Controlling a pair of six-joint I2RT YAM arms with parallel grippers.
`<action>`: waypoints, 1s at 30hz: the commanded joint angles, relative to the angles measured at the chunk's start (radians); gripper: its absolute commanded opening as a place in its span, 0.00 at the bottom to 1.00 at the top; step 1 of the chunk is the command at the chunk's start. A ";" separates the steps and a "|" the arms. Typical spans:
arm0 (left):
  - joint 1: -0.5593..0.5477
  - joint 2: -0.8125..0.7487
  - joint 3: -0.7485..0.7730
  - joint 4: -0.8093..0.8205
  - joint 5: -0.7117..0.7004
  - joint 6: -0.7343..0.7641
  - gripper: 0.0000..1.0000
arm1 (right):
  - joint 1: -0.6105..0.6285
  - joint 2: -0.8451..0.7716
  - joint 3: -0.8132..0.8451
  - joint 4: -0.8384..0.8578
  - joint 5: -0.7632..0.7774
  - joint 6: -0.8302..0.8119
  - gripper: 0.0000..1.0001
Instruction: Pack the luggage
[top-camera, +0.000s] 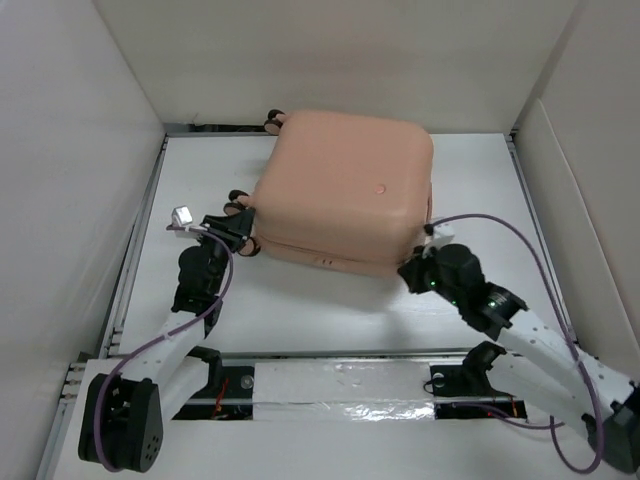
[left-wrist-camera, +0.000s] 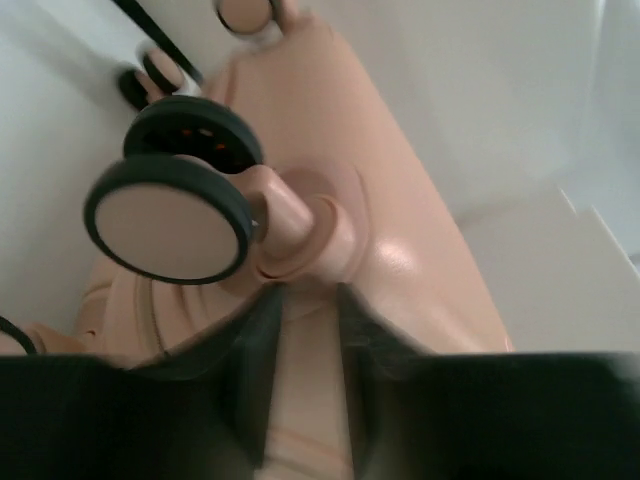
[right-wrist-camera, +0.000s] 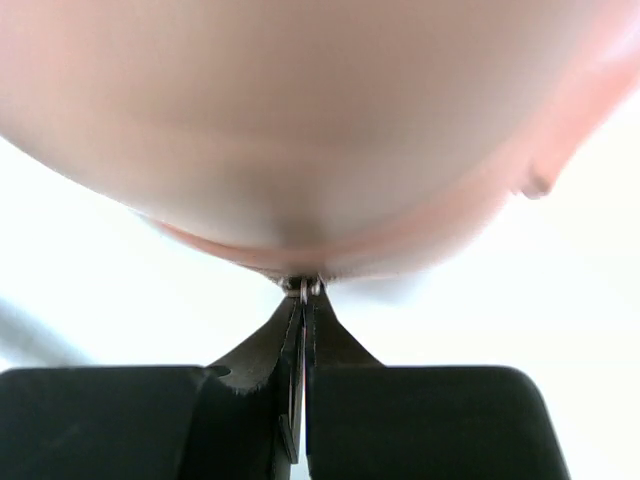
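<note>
Right gripper (right-wrist-camera: 305, 300) pressed together, pinching metal tab (right-wrist-camera: 310, 288) at luggage (top-camera: 345, 185) seam | left gripper (left-wrist-camera: 305, 300) nearly closed beside caster wheel (left-wrist-camera: 168, 218) | luggage closed, near far edge

- The right gripper (right-wrist-camera: 304, 302), its two black fingers pressed together, meets the lower edge of a salmon-pink suitcase (right-wrist-camera: 320, 120).
- A small metal tab (right-wrist-camera: 311, 287) sits pinched at the fingertips, right at the shell's seam.
- The rounded, blurred shell fills the upper frame.
- A small dark notch (right-wrist-camera: 537, 185) marks its right side.
- A white table (right-wrist-camera: 570, 300) shows on either side.
</note>
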 joint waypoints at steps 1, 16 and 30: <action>-0.041 -0.017 -0.046 0.031 0.194 0.027 0.00 | -0.180 -0.191 0.063 0.100 -0.143 -0.054 0.00; -0.770 -0.003 -0.018 -0.124 -0.301 0.323 0.00 | -0.340 -0.337 -0.162 0.046 -0.242 0.053 0.00; -0.822 0.575 0.316 0.103 -0.229 0.392 0.04 | 0.060 -0.176 -0.112 0.018 -0.033 0.085 0.00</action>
